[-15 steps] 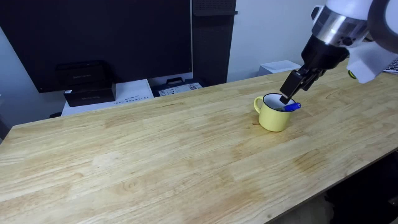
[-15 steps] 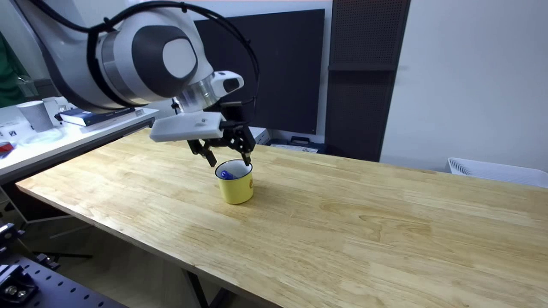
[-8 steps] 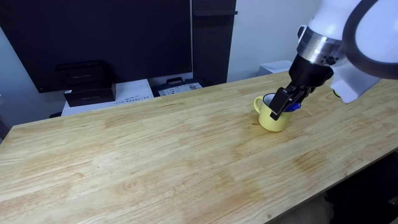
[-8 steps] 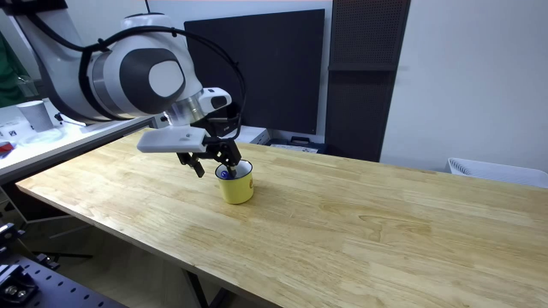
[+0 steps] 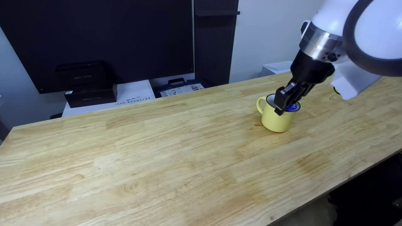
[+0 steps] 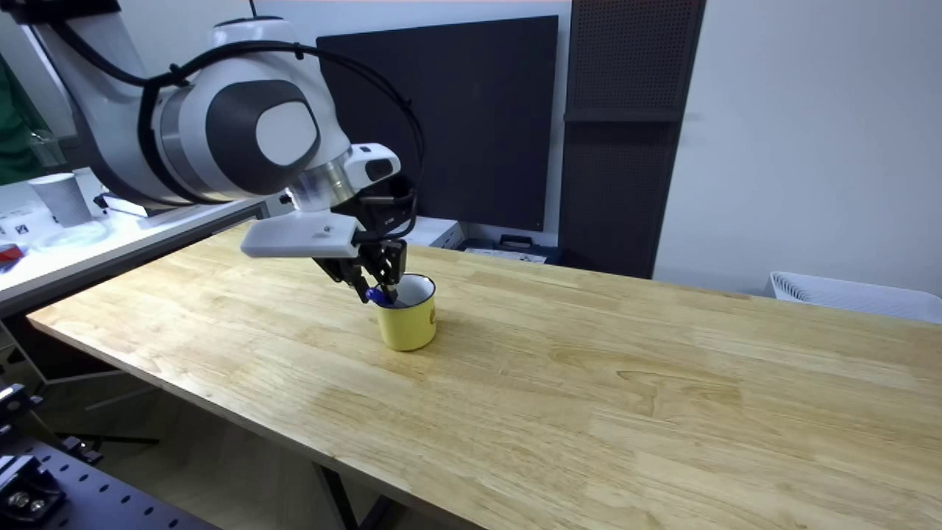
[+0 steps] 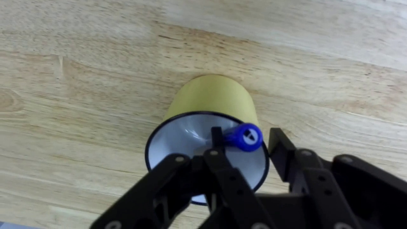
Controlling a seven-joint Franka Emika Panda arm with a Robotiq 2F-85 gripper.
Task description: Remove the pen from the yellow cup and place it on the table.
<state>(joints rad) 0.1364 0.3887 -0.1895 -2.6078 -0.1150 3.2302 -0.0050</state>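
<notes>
The job is only part way along. The blue pen (image 7: 243,137) is in the yellow mug (image 7: 213,95), leaning, with its fat blue end up at the dark rim, so the step of putting it on the wooden table (image 5: 125,163) is not done yet. The gripper (image 7: 246,134) is at the pen's top with its two fingers (image 7: 217,138) spread: one dips inside the mug right next to the pen, and the other stands just outside the rim with a small gap before the pen. So getting to the pen looks done, but the pinch does not. What is left, I think, is to squeeze, lift the pen out and lay it down. If the fingers squeeze where they are, they might grab the mug's wall too. The wrist view shows best how the fingers sit on each side of the pen, and it shows clearly the black-and-white mark (image 7: 250,136) on the pen's end. It does not show the loop handle (image 5: 260,105), which is easy to see in an exterior view, though a finger hides some of the pen there. A small orange-brown patch (image 6: 432,316) on the mug's side shows in an exterior view, along with a gray cup (image 6: 63,200) far off.
</notes>
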